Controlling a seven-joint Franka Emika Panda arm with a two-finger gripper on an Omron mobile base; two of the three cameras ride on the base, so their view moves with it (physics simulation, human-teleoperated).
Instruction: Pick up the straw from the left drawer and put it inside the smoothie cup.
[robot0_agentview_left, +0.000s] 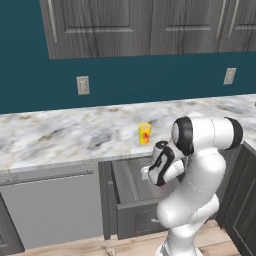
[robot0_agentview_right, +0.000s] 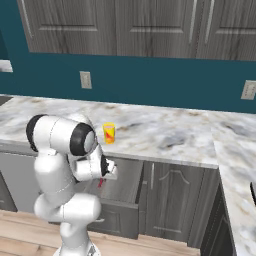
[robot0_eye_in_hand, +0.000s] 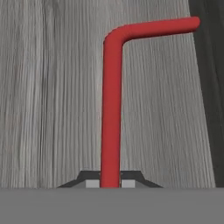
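Between the gripper's (robot0_eye_in_hand: 110, 183) tips, closed on its shaft, the straw (robot0_eye_in_hand: 112, 109) looks light, stiff and slick, best held mid-shaft, clear of the bend.

arm (robot0_agentview_left: 197, 180): glossy white rounded segments | joints: black bands | gripper (robot0_eye_in_hand: 110, 183): 2 dark finger tips, pale grey pads

Arm: I have it folded, elbow high, wrist bent downward | Gripper (robot0_eye_in_hand: 110, 183): aimed down, fingertips (robot0_eye_in_hand: 91, 184) close together | Hold: I see both tips pressed against the straw (robot0_eye_in_hand: 112, 109) between them
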